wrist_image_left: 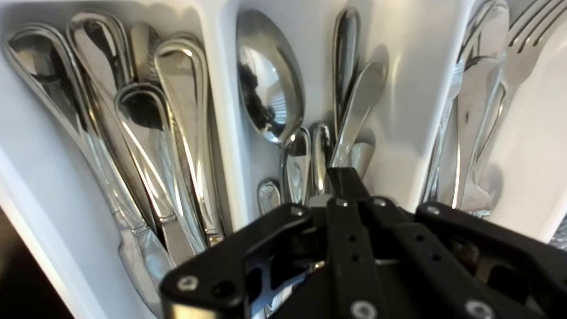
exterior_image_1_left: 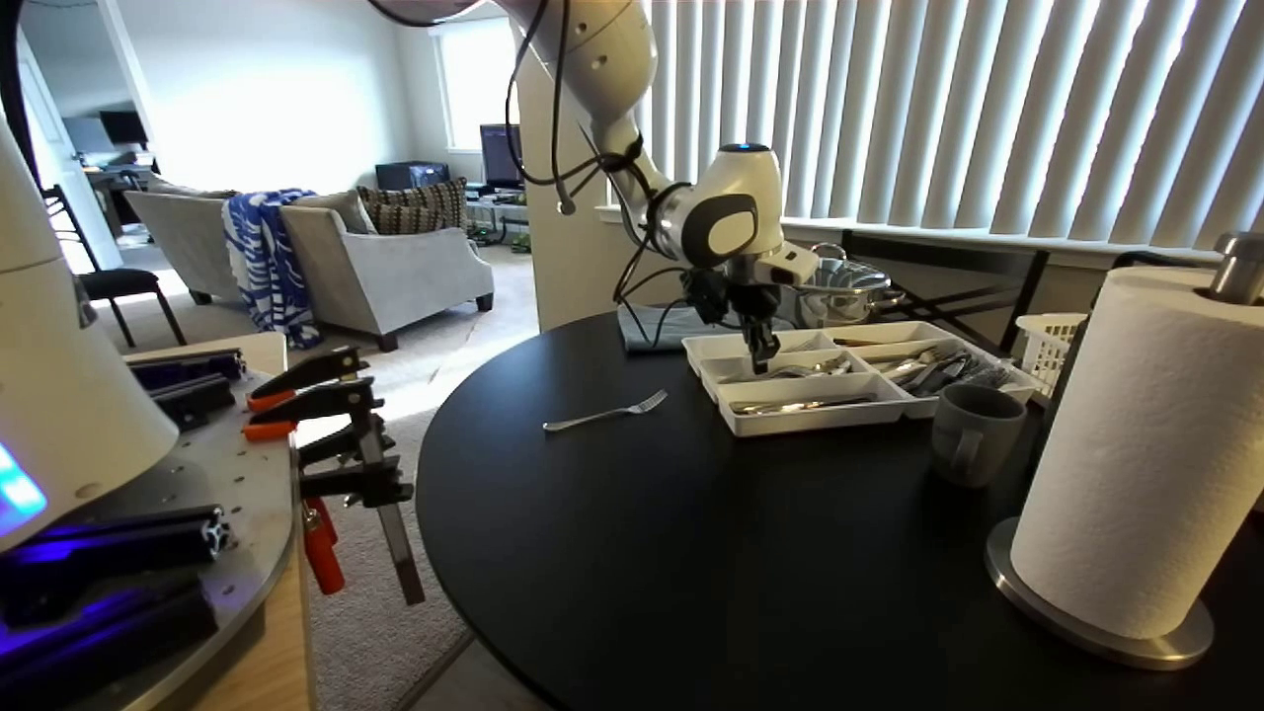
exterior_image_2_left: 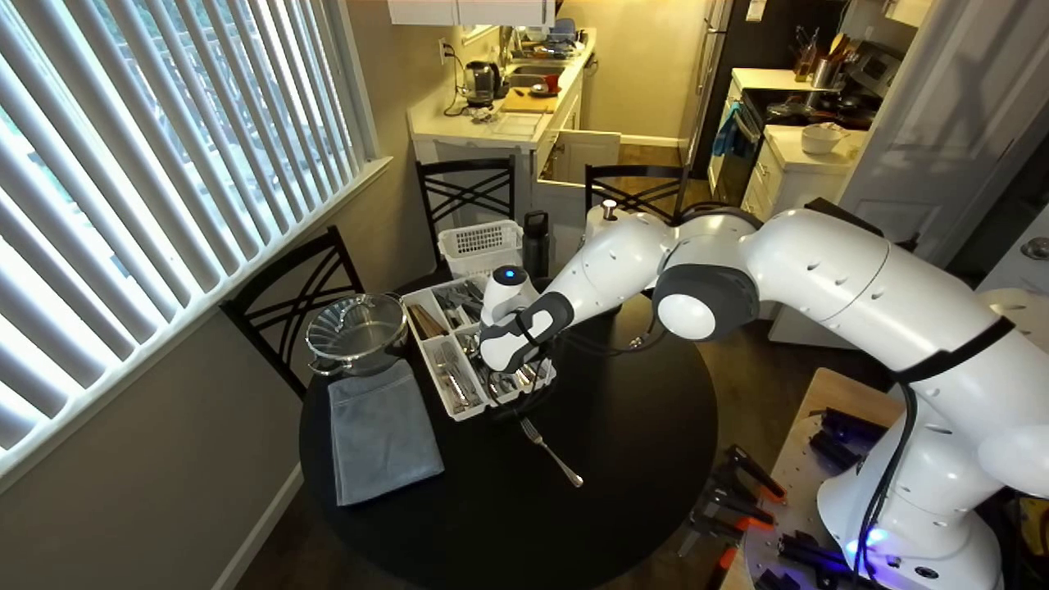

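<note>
The white tray (wrist_image_left: 226, 110) stands on the black worktop (exterior_image_1_left: 691, 553), and your hand (wrist_image_left: 347, 179) points down into, or just over, the middle of three side-by-side compartments. In there you have a large spoon (wrist_image_left: 271, 79), its bowl away from the hand, and several overlapping handles (wrist_image_left: 346, 57). The hand is clenched, fingertips together with nothing visible between them; you cannot tell whether they touch the pieces beneath, since they block that spot themselves. To the left in the wrist view, table knives (wrist_image_left: 195, 133) lie in the next compartment; to the right, a dinner fork (wrist_image_left: 522, 62) lies among other pieces. As for progress, you appear to carry no piece: most of those in sight are already in the tray, and what remains outside is a lone fork (exterior_image_1_left: 610, 412) lying on the worktop, near the tray and apart from the hand. Farther out, a folded gray cloth (exterior_image_2_left: 381, 438) and a steel pot (exterior_image_1_left: 844, 304) sit along one side of the tray, a white basket (exterior_image_2_left: 479, 264) and a dark bottle (exterior_image_2_left: 536, 246) stand beyond its far end, and a gray mug (exterior_image_1_left: 973, 430) stands near its corner, with a paper towel roll (exterior_image_1_left: 1116, 444) past the mug in an exterior view.
</note>
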